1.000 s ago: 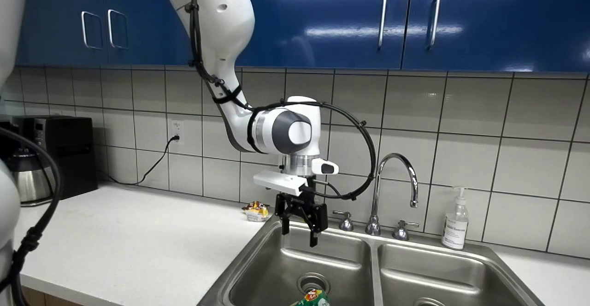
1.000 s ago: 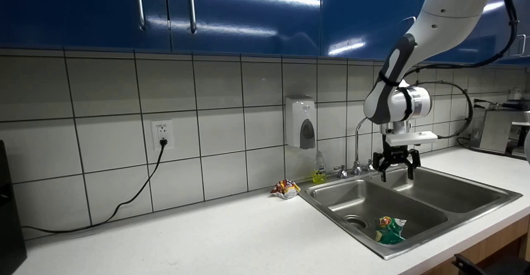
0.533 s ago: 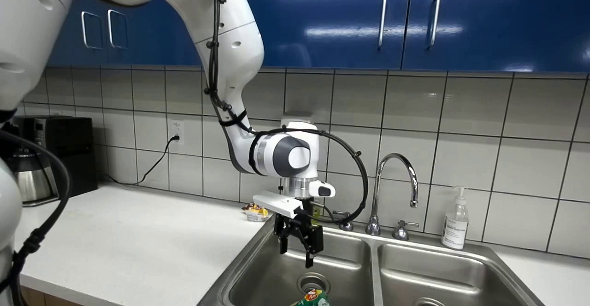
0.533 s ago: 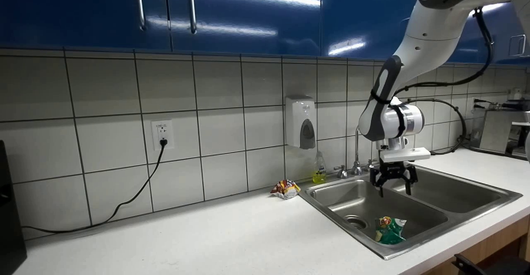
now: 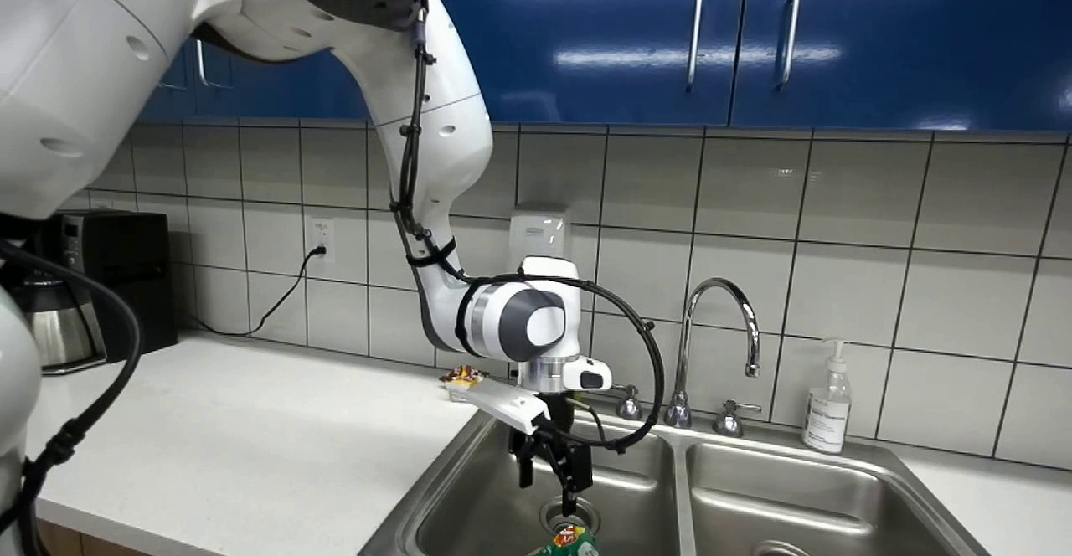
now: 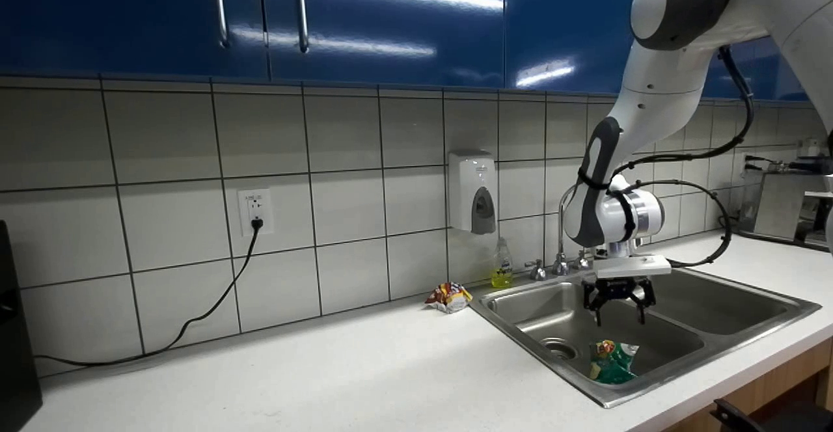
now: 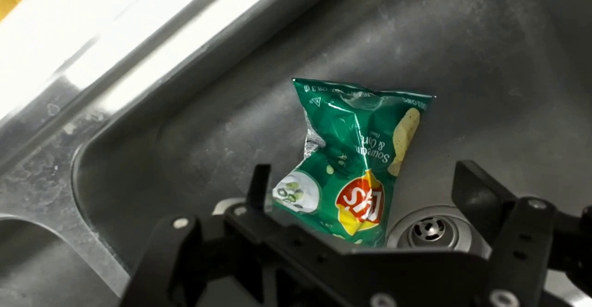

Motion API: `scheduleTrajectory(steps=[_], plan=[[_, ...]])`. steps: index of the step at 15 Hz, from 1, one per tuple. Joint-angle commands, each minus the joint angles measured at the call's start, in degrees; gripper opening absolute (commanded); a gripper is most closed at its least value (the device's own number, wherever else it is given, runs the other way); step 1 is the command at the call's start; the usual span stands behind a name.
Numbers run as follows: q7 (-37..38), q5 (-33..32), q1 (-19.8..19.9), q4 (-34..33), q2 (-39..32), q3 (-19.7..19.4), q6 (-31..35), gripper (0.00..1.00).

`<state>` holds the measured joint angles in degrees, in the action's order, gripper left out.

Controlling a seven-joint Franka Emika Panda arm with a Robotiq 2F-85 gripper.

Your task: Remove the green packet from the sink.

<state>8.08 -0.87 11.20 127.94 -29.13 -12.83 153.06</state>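
The green packet (image 7: 356,145) lies in the sink (image 6: 540,347), in the basin (image 5: 636,510) at left in both exterior views. The wrist view places it near the centre of the frame, lettering upside down, with the drain (image 7: 430,229) just beside it at lower right. The gripper (image 6: 620,321) points downward, above the packet in both exterior views and apart from it; the two fingers (image 7: 478,200) are spread wide and have hold of nothing. A crumpled wrapper (image 6: 449,297) rests on the counter (image 6: 325,367), just left of the sink. Toward the right of an exterior view, a pump bottle (image 5: 827,414) stands upright to the right of the tap (image 5: 682,368).
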Motion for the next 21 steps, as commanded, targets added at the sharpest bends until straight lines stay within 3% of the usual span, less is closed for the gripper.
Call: scheduleTrajectory(steps=[1,8,21], plan=[[2.31,1.64,-0.32,-2.52,-3.98,-0.48,2.48,1.0],[5.06,1.96,-1.75,-6.36,-9.96,-1.88,4.67,1.0],[4.4,1.45,-2.32,-5.91,-9.95,-2.07,3.67,1.0]])
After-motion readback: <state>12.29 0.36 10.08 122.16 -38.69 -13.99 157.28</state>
